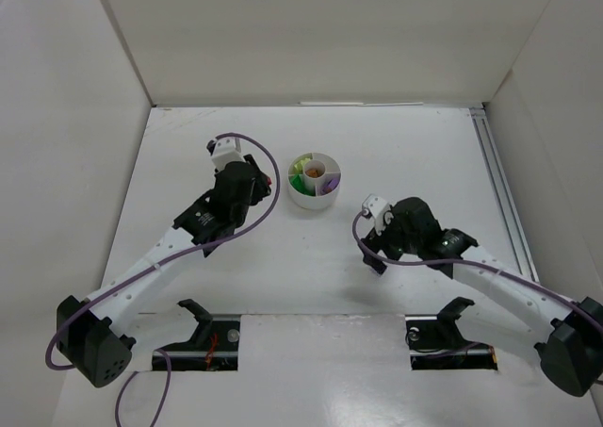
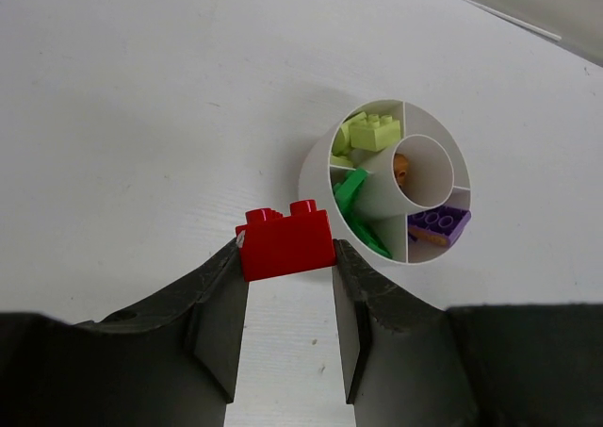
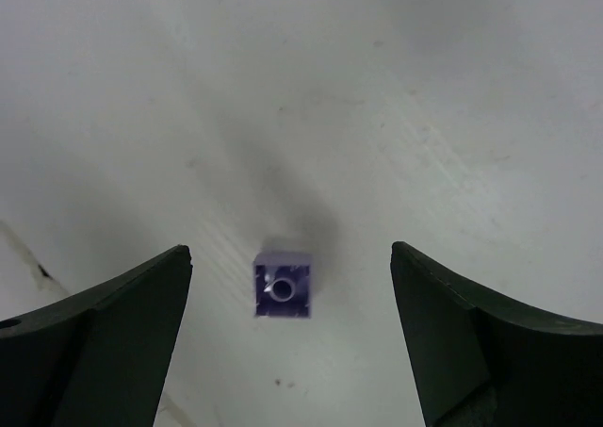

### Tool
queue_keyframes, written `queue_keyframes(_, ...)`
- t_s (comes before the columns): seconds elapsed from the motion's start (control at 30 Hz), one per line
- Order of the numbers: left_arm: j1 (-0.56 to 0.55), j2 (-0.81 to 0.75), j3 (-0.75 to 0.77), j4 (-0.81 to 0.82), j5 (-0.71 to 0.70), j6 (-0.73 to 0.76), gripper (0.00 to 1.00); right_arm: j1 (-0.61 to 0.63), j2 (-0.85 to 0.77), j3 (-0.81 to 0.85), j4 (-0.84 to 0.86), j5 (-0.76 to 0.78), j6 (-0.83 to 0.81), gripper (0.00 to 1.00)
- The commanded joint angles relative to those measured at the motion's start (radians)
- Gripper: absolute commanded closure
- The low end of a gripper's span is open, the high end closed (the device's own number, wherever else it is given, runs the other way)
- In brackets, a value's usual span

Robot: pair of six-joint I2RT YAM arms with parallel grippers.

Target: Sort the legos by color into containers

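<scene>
Red lego clamped betw. left fingers, lower centre of left wrist view, just left of dish. In dish: lime legos upper-left wedge, dk green legos lower-left, purple brick lower-right, orange bit centre well. Loose purple lego on counter, lower centre of rt wrist view, betw. wide-spread right fingers, untouched.

You've got a white tabletop, matte, faintly scuffed. White panels stand at its far edge and both side edges. Metal rail along the right edge. Two rectangular cut-outs at the near edge.
</scene>
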Motion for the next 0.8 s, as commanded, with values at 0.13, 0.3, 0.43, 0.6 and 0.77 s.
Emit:
queue_keyframes(0.13, 0.004, -0.023, -0.005, 0.046, 0.049, 0.054, 1.00, 0.105, 0.069, -0.013, -0.134, 0.041, 0.109, 0.10)
queue_keyframes(0.3, 0.004, -0.023, -0.005, 0.046, 0.059, 0.065, 1.00, 0.136, 0.087, -0.013, -0.146, 0.150, 0.181, 0.13)
queue_keyframes(0.43, 0.004, -0.023, -0.005, 0.046, 0.070, 0.074, 1.00, 0.136, 0.087, -0.032, -0.146, 0.211, 0.212, 0.14)
queue_keyframes(0.6, 0.004, -0.023, -0.005, 0.046, 0.079, 0.083, 1.00, 0.136, 0.099, -0.065, -0.137, 0.220, 0.236, 0.14)
queue_keyframes(0.77, 0.004, -0.023, -0.005, 0.046, 0.079, 0.083, 1.00, 0.136, 0.150, -0.066, -0.105, 0.220, 0.236, 0.18)
